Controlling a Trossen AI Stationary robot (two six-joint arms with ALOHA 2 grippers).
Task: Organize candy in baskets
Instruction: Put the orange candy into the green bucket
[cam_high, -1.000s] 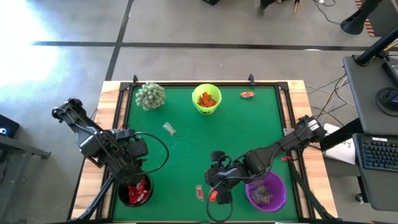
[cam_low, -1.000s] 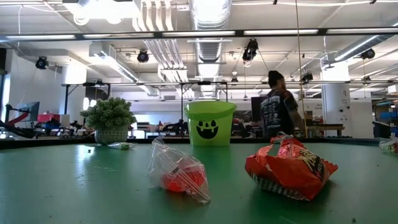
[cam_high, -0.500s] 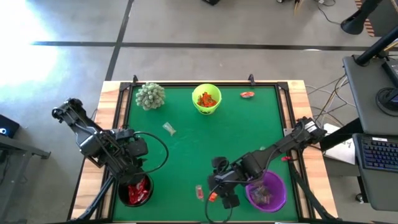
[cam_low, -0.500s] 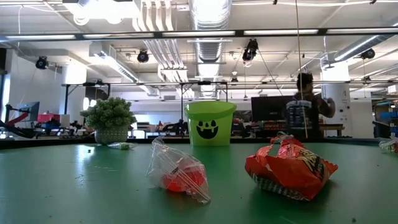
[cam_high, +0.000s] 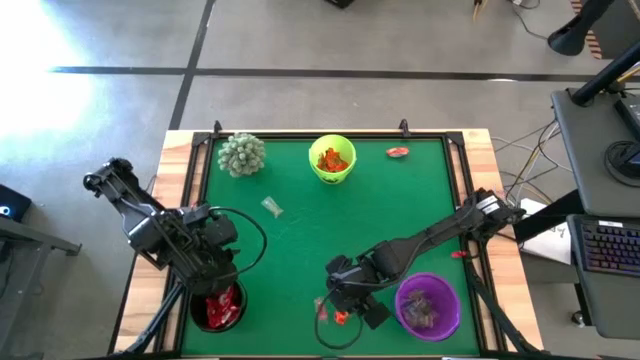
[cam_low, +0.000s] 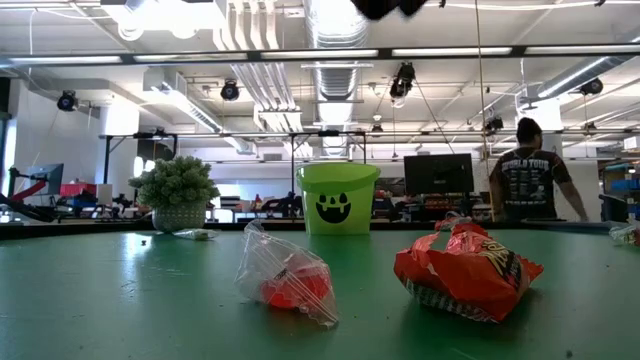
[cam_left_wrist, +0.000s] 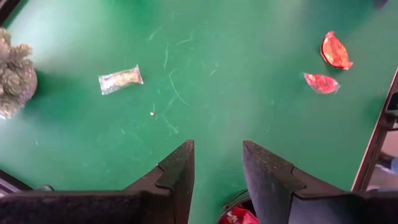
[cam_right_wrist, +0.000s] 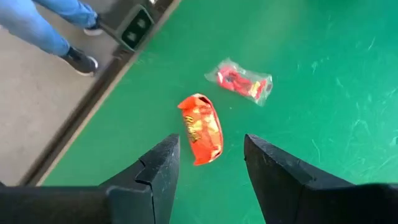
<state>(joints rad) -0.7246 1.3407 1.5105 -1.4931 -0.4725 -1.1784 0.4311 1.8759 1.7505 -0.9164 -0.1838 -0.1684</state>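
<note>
My right gripper (cam_high: 342, 300) (cam_right_wrist: 211, 162) hangs open above an orange candy (cam_right_wrist: 202, 129) (cam_high: 340, 317) (cam_low: 465, 268) lying flat on the green mat near the front edge. Beside that lies a red candy in a clear wrapper (cam_right_wrist: 240, 81) (cam_low: 285, 275). My left gripper (cam_high: 222, 285) (cam_left_wrist: 217, 168) stands open and empty over the black basket (cam_high: 218, 308), which holds red candy. The purple basket (cam_high: 428, 305) stands at the front right. The lime green basket (cam_high: 333, 158) at the far middle holds orange candy. A pale candy (cam_high: 271, 207) (cam_left_wrist: 120, 79) and a red candy (cam_high: 398, 152) lie loose.
A spiky pale-green plant (cam_high: 241, 153) (cam_low: 177, 195) stands at the far left. The mat has a raised black frame (cam_high: 180, 200). A person (cam_low: 530, 180) stands in the room beyond the table, and a person's legs (cam_right_wrist: 56, 31) show by the table's edge.
My right gripper has stayed beside the purple basket, sunk lower and rolled its wrist; it now stands over the orange candy. Both near candies lie where they were. The person in the background has walked to the right.
</note>
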